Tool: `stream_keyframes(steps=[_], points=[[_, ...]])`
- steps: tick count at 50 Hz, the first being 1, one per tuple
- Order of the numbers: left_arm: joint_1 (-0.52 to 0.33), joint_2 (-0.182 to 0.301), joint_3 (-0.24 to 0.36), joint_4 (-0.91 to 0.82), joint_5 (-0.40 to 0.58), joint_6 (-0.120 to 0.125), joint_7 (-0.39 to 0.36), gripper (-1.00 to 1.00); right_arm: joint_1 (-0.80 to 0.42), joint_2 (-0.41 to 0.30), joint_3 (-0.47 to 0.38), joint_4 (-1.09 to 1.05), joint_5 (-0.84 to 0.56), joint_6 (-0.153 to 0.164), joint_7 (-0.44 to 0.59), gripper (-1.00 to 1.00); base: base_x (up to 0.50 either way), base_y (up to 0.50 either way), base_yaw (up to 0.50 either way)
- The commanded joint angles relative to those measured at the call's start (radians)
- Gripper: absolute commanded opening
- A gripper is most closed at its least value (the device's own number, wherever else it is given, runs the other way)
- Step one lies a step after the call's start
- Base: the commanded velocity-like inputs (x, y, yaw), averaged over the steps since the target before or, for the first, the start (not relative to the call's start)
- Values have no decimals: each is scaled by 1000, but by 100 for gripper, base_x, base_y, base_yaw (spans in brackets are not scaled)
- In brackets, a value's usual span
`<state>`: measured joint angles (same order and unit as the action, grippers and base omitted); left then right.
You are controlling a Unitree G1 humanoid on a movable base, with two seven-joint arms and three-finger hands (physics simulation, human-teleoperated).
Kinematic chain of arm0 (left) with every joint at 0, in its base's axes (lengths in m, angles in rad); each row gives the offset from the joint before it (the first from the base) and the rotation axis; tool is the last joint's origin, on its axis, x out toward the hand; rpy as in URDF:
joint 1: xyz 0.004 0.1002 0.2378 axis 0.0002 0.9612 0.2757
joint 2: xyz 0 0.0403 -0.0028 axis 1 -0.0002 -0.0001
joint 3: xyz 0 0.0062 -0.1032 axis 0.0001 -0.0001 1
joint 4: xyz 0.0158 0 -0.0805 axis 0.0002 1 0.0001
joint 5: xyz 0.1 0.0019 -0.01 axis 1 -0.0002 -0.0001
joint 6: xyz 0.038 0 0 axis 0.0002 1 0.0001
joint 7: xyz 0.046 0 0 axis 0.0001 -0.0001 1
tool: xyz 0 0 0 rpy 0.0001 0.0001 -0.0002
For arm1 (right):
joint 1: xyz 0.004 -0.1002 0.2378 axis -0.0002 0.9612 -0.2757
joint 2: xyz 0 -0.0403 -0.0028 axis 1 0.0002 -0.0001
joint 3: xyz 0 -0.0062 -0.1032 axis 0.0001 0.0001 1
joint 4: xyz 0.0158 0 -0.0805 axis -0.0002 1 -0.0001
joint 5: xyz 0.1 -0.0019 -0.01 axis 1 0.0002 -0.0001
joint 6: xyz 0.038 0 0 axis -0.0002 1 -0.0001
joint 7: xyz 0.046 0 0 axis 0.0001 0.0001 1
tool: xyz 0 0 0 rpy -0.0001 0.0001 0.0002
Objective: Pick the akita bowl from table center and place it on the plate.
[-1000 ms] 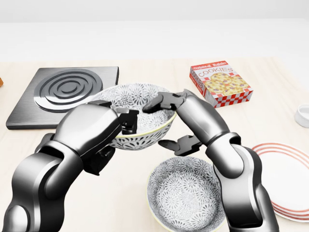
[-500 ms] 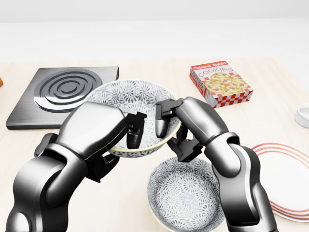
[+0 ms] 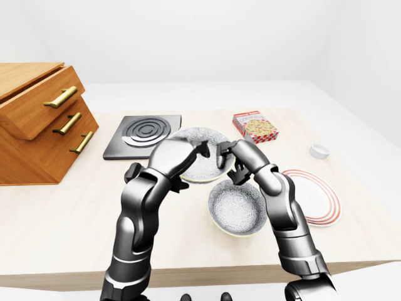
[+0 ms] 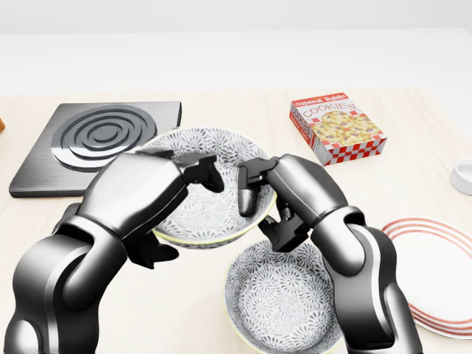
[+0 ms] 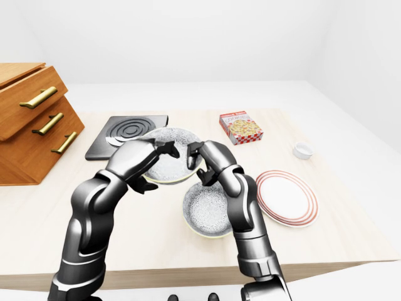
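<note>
The akita bowl [image 4: 199, 210], white with a dense grey flower pattern, hangs above the table between both hands at the head view's centre. My left hand [image 4: 188, 203] cups its left side, with fingers over the rim and the thumb beneath. Closed on the right rim is my right hand [image 4: 262, 214], fingers inside the bowl and thumb under it. The white plate [image 4: 442, 273] with red rings lies at the right edge, apart from both hands.
A second patterned bowl [image 4: 284, 299] sits just below the held one. A cookies box [image 4: 337, 127], a black burner plate [image 4: 99, 140] and a small white cup [image 4: 463, 175] lie farther up. A wooden drawer cabinet [image 3: 37, 119] stands at the left.
The right fingers closed on the bowl's rim. The left fingers came over the opposite rim, and the bowl stayed off the table and tilted toward the camera.
</note>
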<state>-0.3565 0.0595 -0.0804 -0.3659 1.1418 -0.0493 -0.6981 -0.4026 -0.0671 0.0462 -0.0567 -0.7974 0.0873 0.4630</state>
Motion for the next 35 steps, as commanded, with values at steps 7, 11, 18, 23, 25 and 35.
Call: stream_keyframes(steps=[7,11,18,23,25,35], points=[[-3,10,20,16,14,12,0,100,-5,2,0,0,116,0,-4,-100,0,0,0],[-2,7,20,9,12,17,0,100,-9,1,-1,-1,115,0,-3,-100,0,0,0],[5,3,20,-6,2,28,0,100,-27,-9,-9,12,118,0,4,-100,0,0,0],[-6,5,30,-30,-13,47,0,100,-46,-26,-24,11,114,0,14,-100,0,0,0],[-10,9,36,-38,-20,57,0,100,-52,-34,-31,11,113,0,17,-100,0,0,0],[-37,36,93,-70,-100,137,13,100,-123,-104,-83,83,120,0,1,-100,0,0,0]])
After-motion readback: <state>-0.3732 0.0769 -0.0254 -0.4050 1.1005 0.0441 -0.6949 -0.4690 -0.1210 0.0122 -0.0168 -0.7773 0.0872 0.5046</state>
